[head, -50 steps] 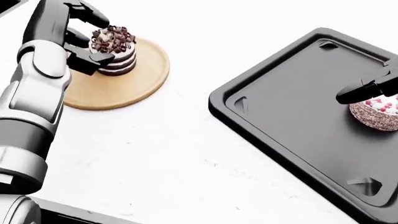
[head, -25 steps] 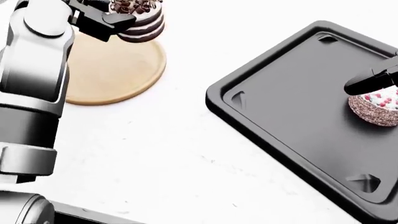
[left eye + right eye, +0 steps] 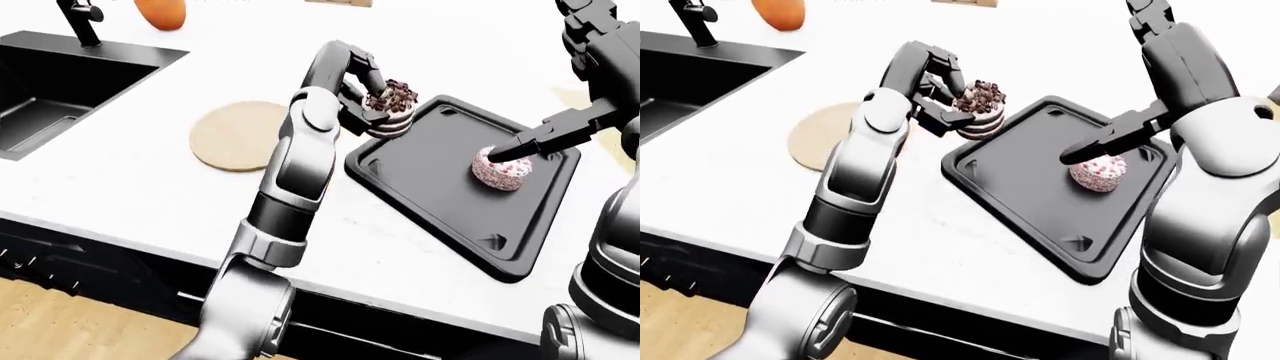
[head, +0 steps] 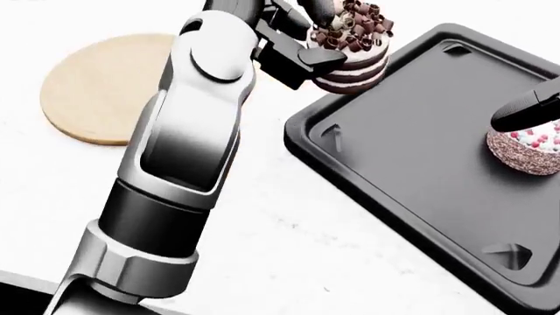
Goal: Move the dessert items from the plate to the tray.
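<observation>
white counter (image 4: 262, 216), tan plate (image 4: 92, 88), black tray (image 4: 420, 170)

Glossy silver-grey shells are covering the left arm (image 4: 188, 138); black bands are ringing its joints; the left hand (image 4: 293, 46) and right hand (image 3: 545, 135) are showing matte black fingers.

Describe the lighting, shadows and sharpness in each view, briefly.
Head view: flat bright light washes the white counter nearly featureless; the black tray shows soft sheen, no hard glare. Left-eye view: the sink reads as a dark mass with little detail. Right-eye view: faint, soft shadows under the left hand; all views sharp, no blur.
</observation>
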